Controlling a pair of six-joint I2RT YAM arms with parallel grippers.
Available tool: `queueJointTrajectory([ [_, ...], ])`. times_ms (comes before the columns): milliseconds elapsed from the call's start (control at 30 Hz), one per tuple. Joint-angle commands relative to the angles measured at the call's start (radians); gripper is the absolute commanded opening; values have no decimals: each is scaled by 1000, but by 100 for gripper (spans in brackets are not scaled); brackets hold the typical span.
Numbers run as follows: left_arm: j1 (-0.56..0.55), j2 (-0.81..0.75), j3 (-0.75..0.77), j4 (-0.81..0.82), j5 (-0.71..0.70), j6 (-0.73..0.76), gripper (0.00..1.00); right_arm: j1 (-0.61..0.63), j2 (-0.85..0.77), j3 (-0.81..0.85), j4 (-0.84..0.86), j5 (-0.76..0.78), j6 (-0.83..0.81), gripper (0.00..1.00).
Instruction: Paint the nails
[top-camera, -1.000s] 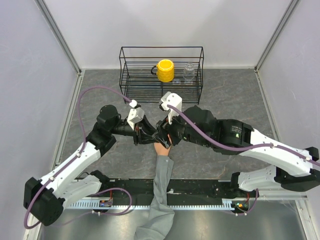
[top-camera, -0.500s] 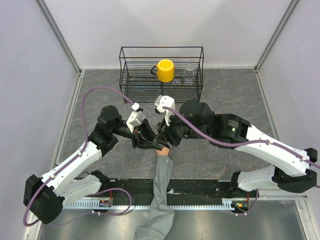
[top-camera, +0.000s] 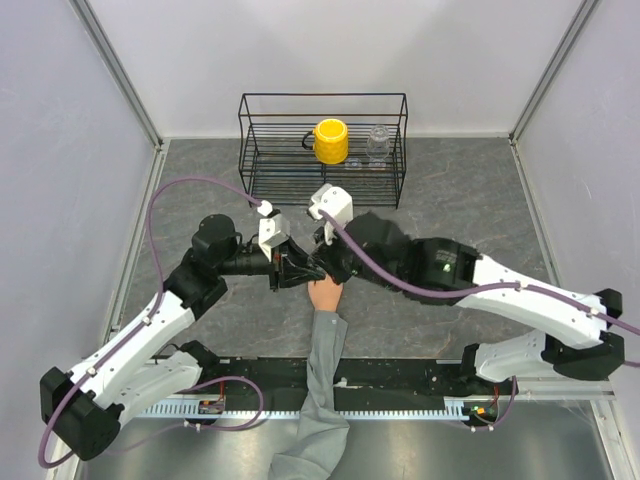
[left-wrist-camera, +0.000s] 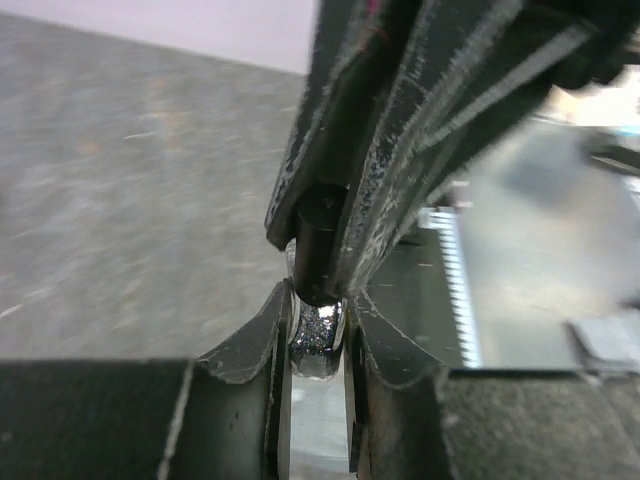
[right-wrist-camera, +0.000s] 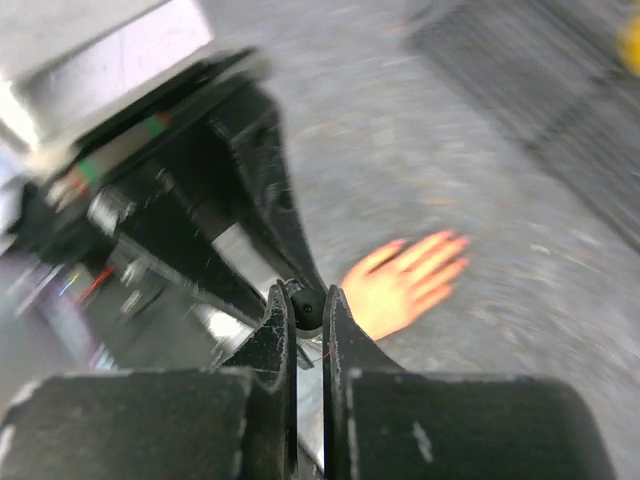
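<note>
Pinches a small glittery bottle (left-wrist-camera: 318, 345) in the left gripper (left-wrist-camera: 318, 308); clamps its black cap (left-wrist-camera: 318, 250) in the right gripper (right-wrist-camera: 307, 297). Finds the person's hand (right-wrist-camera: 405, 285) close by, slightly splayed; cannot make out the nails (right-wrist-camera: 455, 245).

A black wire rack (top-camera: 285, 178) is standing at the far side of the grey table (top-camera: 470, 195). A yellow mug (top-camera: 330, 141) and a clear glass jar (top-camera: 377, 144) are sitting inside it, side by side, apart.
</note>
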Motion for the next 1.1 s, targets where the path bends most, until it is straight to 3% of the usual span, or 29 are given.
queueJointTrajectory([
  [0, 23, -51, 48, -66, -445, 108, 2, 201, 86, 10, -17, 616, 197, 0],
  [33, 26, -57, 48, -91, -484, 111, 2, 226, 137, 23, -49, 792, 310, 0],
  [100, 31, -74, 47, -103, -563, 118, 2, 289, 181, 58, -138, 897, 415, 0],
  [200, 31, -94, 31, -97, -588, 126, 2, 336, 226, 87, -146, 944, 454, 0],
  [300, 31, -97, 31, -77, -513, 127, 2, 333, 244, 119, -146, 916, 403, 0],
  [333, 31, -96, 33, -70, -492, 126, 2, 329, 232, 124, -143, 894, 383, 8],
  [367, 31, -94, 31, -65, -451, 126, 2, 317, 220, 126, -128, 872, 347, 28],
  [400, 31, -91, 31, -61, -431, 124, 2, 309, 206, 123, -118, 816, 323, 36],
  [467, 31, -85, 36, -60, -376, 123, 2, 280, 151, 107, -94, 756, 276, 48],
  [633, 31, -68, 37, -22, -248, 114, 2, 229, 18, 73, -68, 533, 168, 66],
  [700, 29, -55, 37, 2, -150, 105, 2, 217, -10, 69, -69, 486, 119, 68],
  [933, 11, 2, 28, 130, 171, -4, 2, 120, -76, 69, -72, -25, -63, 64],
  [1067, -6, 22, 25, 156, 245, -26, 2, 85, -49, 96, -110, -82, -97, 61],
])
